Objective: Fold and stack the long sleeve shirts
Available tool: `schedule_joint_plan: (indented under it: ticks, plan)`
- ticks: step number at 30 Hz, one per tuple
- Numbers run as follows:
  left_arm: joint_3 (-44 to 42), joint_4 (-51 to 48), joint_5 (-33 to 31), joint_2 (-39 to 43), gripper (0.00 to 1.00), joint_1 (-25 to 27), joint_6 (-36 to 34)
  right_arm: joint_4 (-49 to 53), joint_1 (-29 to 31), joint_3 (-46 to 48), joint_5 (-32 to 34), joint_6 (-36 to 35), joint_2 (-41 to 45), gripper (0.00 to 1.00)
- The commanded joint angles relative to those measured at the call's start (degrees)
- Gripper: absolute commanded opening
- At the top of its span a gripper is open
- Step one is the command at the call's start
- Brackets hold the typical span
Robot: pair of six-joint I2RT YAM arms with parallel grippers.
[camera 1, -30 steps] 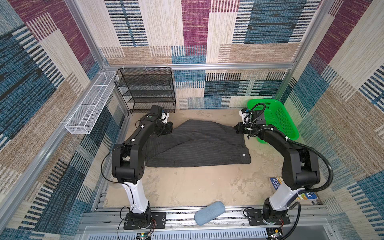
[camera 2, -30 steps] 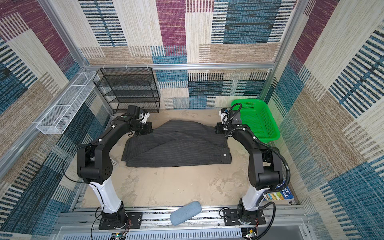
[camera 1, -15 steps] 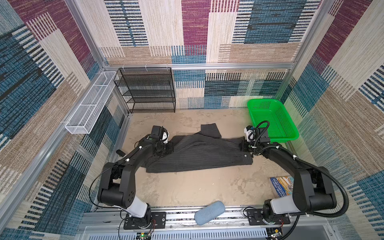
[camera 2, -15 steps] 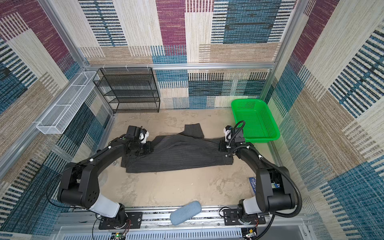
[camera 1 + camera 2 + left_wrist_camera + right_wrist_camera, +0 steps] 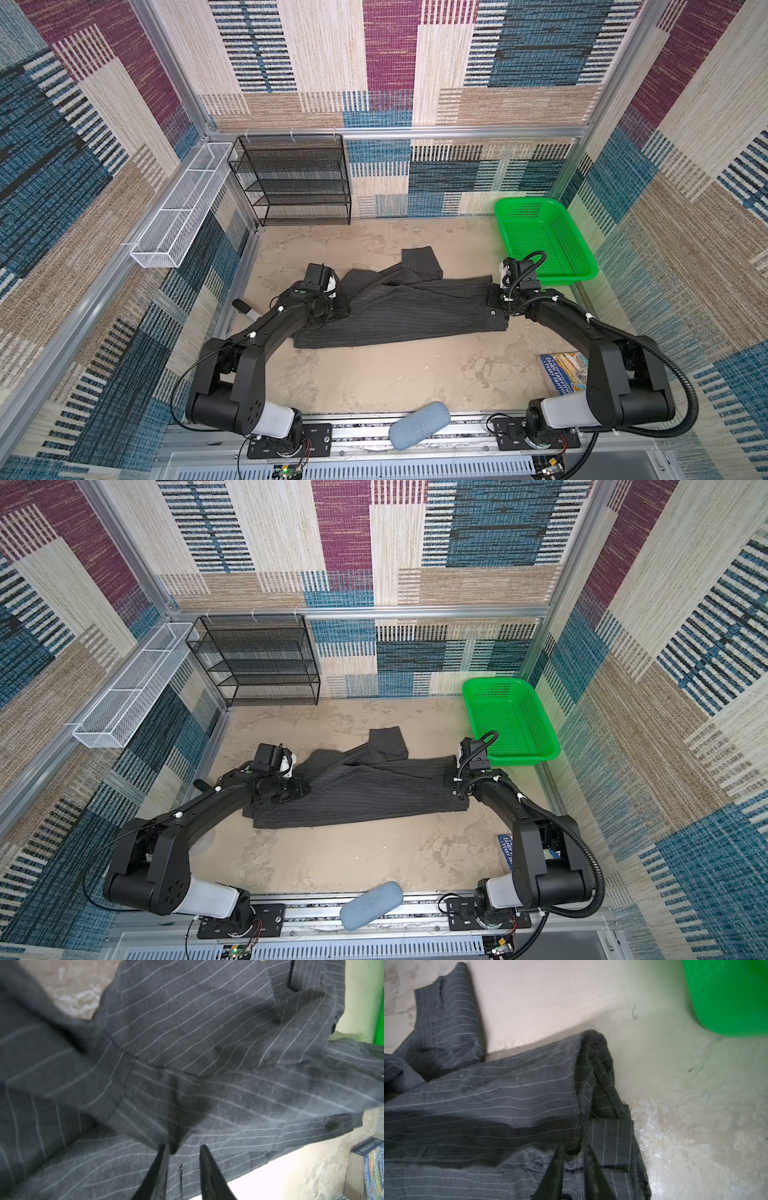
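Note:
The long sleeve shirt (image 5: 407, 309) (image 5: 365, 789) is dark charcoal with pale pinstripes. It lies on the sandy table as a long band folded over itself, with one sleeve (image 5: 419, 264) sticking out toward the back. My left gripper (image 5: 341, 309) (image 5: 184, 1148) rests low on the shirt's left end, jaws slightly parted, and a peak of fabric (image 5: 173, 1145) touches one fingertip. My right gripper (image 5: 495, 301) (image 5: 573, 1148) sits on the shirt's right end, its jaws also slightly parted around a fold edge (image 5: 583, 1088). Neither pair of jaws pinches the cloth.
A green basket (image 5: 544, 275) stands just behind the right gripper. A black mesh rack (image 5: 291, 178) stands at the back left, and a white wire tray (image 5: 183, 216) hangs on the left wall. A book (image 5: 565, 370) lies front right and a grey-blue roll (image 5: 419, 424) on the front rail.
Both arms pulled the shirt's far edge toward the front and down, folding it into a narrower band. Both grippers went from shut on the cloth to slightly parted.

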State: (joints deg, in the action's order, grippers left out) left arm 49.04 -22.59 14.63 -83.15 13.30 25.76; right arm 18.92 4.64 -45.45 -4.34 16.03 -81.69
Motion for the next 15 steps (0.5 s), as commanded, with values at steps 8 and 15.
schedule_joint_plan:
  ticks: [8,15]
  plan:
    - [-2.14,-5.32,-3.35,12.27,0.40,0.14,5.08,2.11,0.05,-3.37,-0.19,3.12,5.22,0.40]
    - [2.83,-12.47,-11.37,18.38,0.46,-0.28,6.74,2.27,2.54,-5.54,-5.02,3.80,4.58,0.41]
